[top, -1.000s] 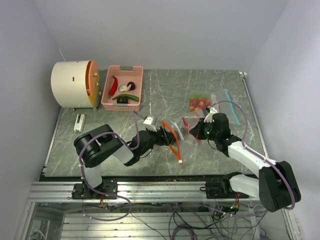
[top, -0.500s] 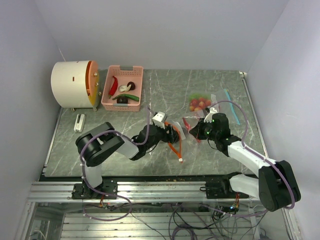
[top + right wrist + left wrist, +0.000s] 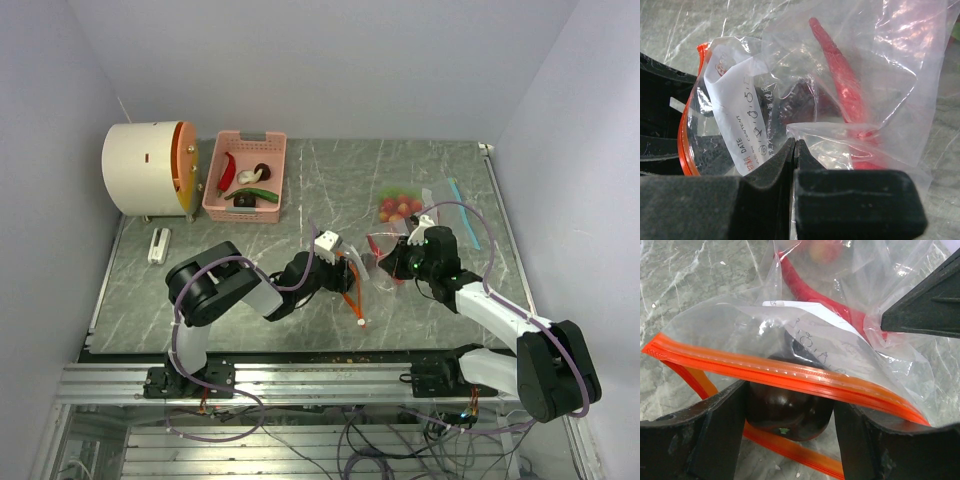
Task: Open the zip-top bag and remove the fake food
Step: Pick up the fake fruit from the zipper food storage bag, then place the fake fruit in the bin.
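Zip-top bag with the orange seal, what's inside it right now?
A dark purple toy vegetable sits at the mouth of the bag, and a long red pepper lies deeper in. The white label and crumpled plastic hide whatever else may be behind them.

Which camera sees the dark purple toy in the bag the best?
The left wrist view. The dark purple toy fills the middle, between the left claw's fingers, behind the bag's orange zipper. The right wrist view shows just a dark blur through crinkly plastic. I can't spot it in the top view.
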